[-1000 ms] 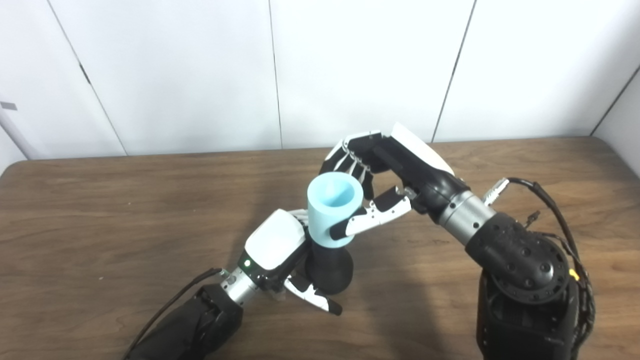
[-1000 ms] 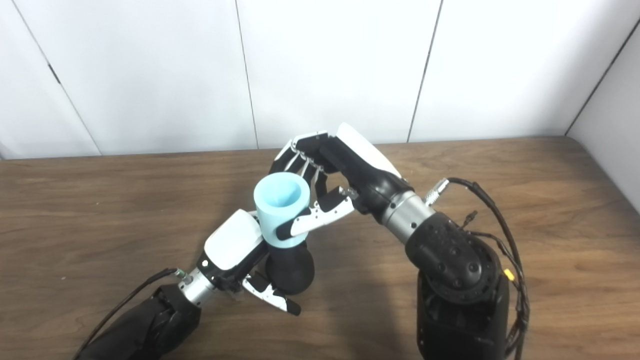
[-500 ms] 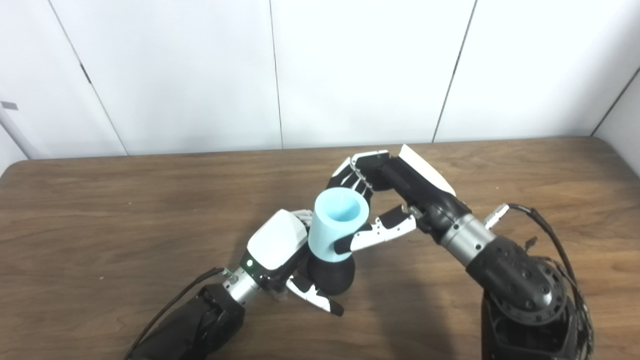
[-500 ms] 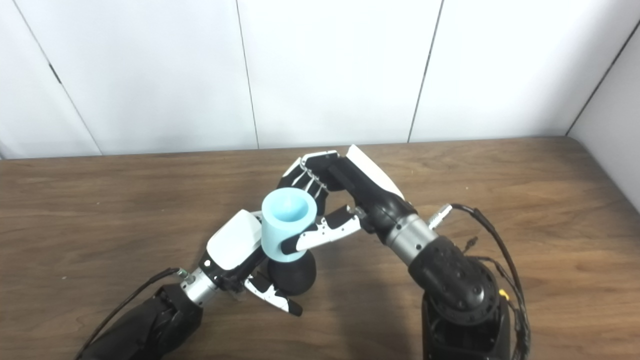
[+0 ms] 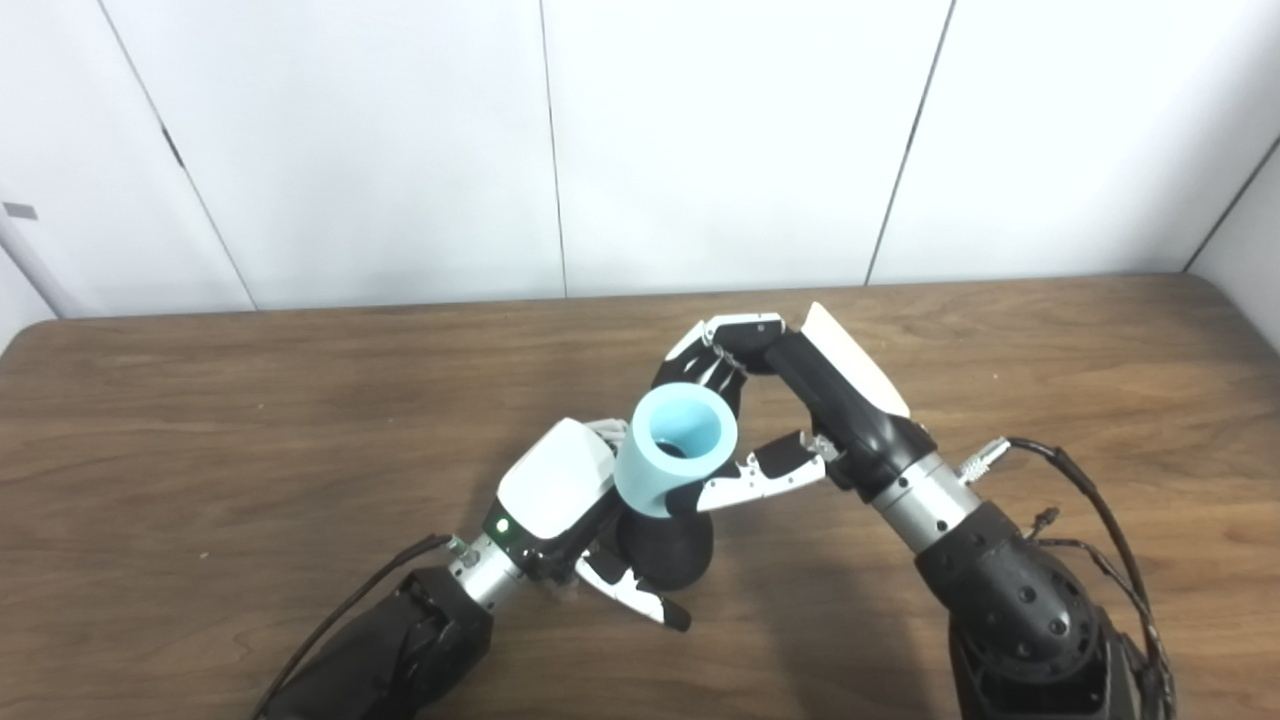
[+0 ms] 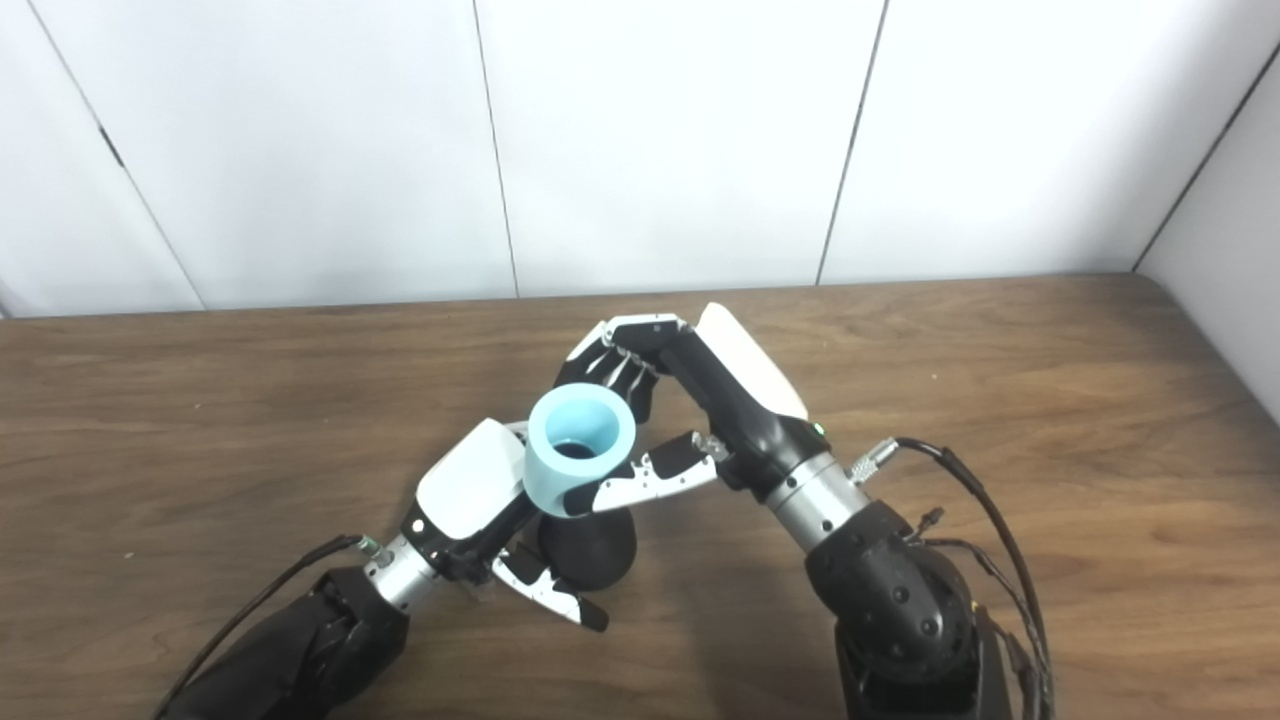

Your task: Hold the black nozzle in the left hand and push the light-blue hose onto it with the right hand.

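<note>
Holding the black nozzle (image 5: pixel 665 555) low over the counter (image 5: pixel 200 420), the left hand (image 5: pixel 555 495) is wrapping its fingers around the thing with its thumb poking out underneath. The right hand (image 5: pixel 790 400) is pinching the light-blue hose (image 5: pixel 675 450) between thumb and curled fingers, and the hose is sitting right on top of the nozzle, open end tipped up toward the cameras, dark inside.

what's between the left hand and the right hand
The light-blue hose, sitting on the black nozzle. The right hand grips the hose and the left hand grips the nozzle. Both eye views show it.
</note>
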Robot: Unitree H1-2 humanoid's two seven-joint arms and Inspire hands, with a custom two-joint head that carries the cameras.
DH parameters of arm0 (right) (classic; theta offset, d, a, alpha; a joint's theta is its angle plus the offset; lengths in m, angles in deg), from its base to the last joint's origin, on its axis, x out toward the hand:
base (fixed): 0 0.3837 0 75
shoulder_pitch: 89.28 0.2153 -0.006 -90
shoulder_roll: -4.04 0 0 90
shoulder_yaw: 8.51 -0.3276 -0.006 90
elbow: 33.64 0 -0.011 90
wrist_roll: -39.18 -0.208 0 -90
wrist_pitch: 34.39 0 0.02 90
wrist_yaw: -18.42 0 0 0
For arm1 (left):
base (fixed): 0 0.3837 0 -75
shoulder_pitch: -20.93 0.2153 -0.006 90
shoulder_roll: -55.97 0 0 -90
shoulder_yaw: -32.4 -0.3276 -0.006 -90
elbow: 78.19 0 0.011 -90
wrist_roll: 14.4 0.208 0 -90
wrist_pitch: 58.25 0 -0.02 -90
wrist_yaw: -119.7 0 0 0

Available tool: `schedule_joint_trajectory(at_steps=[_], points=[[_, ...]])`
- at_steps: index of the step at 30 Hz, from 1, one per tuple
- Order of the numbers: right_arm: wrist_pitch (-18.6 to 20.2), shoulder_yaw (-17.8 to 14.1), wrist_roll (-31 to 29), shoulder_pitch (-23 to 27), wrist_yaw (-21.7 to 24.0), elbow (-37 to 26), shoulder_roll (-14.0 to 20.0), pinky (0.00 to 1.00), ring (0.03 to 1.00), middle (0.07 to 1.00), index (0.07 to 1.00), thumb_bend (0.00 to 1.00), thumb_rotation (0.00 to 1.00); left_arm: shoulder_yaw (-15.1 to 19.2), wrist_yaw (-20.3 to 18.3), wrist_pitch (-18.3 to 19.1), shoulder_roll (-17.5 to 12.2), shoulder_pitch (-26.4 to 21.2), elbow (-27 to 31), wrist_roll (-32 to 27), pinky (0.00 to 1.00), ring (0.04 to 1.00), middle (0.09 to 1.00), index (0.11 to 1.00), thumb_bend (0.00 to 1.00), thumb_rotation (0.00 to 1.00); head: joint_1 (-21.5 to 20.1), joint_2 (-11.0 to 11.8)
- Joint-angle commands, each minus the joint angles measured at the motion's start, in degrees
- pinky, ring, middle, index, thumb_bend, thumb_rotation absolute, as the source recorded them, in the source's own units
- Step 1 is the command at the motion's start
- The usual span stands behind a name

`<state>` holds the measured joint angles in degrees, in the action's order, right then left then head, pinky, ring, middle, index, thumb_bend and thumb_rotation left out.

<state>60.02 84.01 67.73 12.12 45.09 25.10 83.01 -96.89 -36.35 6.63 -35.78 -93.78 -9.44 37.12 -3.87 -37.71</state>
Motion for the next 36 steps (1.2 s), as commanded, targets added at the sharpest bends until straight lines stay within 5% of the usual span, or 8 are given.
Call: schedule_joint_trajectory(at_steps=[1,6,9,18,27,36], points=[[-10.38,0.79,1.35,3.03,-7.38,-0.04,1.65,0.31,0.410,0.472,0.512,0.52,0.00,-6.68,3.73,-1.79,7.04,17.81,-9.29,-3.60,0.60,0.448,0.469,0.514,0.50,0.00,-0.01,-0.02],[-12.23,1.63,2.32,3.61,-8.50,0.26,2.72,0.31,0.409,0.464,0.511,0.52,0.00,-6.56,3.68,-1.79,7.11,17.81,-9.43,-3.46,0.60,0.447,0.470,0.513,0.50,0.00,-0.07,0.04],[-9.90,2.01,2.01,3.78,-7.10,-0.55,3.18,0.30,0.410,0.469,0.509,0.52,0.00,-6.63,3.83,-1.79,7.14,17.76,-9.48,-3.27,0.59,0.447,0.471,0.513,0.50,0.00,-0.11,0.00],[1.18,4.21,3.99,6.33,0.50,-6.97,4.15,0.28,0.389,0.479,0.533,0.51,0.00,-6.79,3.68,-1.79,7.31,17.44,-9.92,-3.53,0.59,0.447,0.469,0.514,0.50,0.00,-0.57,0.14],[20.36,4.55,7.03,11.83,9.39,-11.90,3.59,0.27,0.397,0.478,0.522,0.52,0.00,-6.66,3.48,-1.78,7.65,17.22,-10.62,-3.55,0.60,0.448,0.469,0.514,0.50,0.00,-0.83,0.35],[22.49,3.61,8.25,13.25,12.75,-11.29,3.33,0.27,0.394,0.476,0.530,0.51,0.00,-6.64,3.67,-1.79,7.70,17.37,-10.47,-3.28,0.59,0.453,0.470,0.510,0.50,0.00,-0.78,0.38]])
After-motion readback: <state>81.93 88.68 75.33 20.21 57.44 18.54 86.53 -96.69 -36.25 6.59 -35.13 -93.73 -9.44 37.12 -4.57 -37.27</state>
